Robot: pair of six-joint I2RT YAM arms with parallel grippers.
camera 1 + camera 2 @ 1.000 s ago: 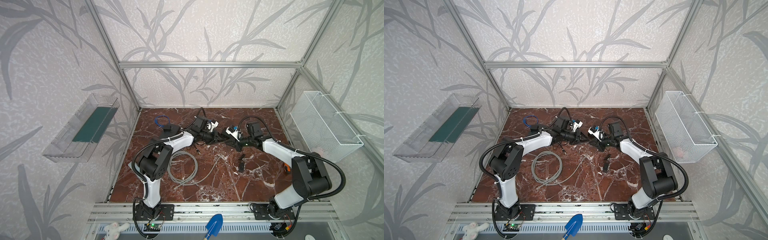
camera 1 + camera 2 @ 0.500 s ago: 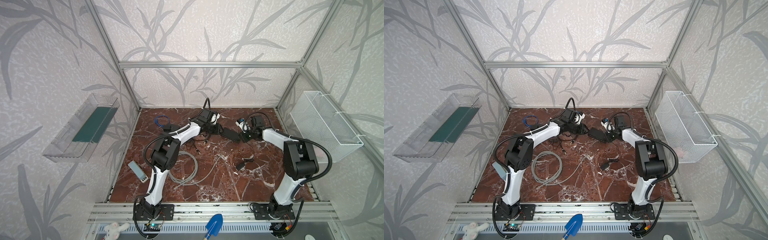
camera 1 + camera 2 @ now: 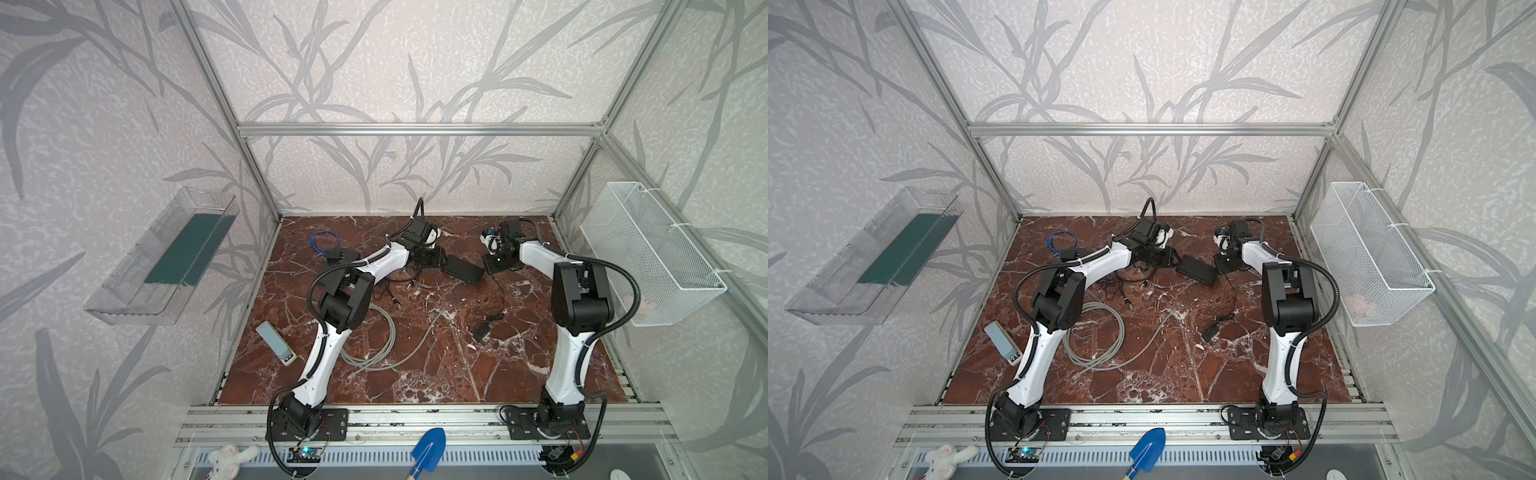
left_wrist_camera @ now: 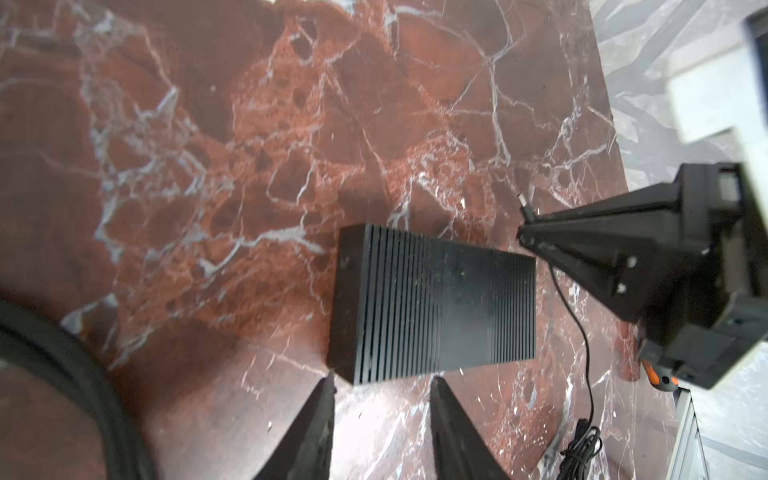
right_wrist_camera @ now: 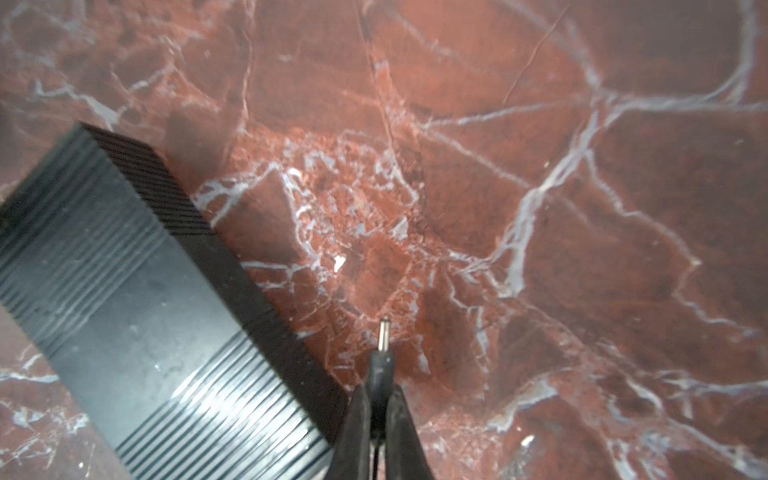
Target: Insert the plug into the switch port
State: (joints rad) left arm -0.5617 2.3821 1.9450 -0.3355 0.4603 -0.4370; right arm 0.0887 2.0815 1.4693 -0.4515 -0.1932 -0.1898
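The switch is a black ribbed box lying flat on the marble floor, with its sockets hidden. My left gripper is open, its fingertips just short of the switch's near end with nothing between them. It shows in both top views at the switch's left end. My right gripper is shut on the plug, a thin metal pin on a black barrel. The plug points past the switch's long side, apart from it. In the left wrist view the plug sticks out beside the switch's far corner.
The plug's thin black cord runs to a small black adapter. A grey cable coil, a blue cable loop, thin black leads and a pale grey-blue device lie left. A wire basket hangs right, a clear tray left.
Both arms have shifted, their wrists now farther back. The left jaws have opened wider at the switch's end. The right gripper still holds the plug.
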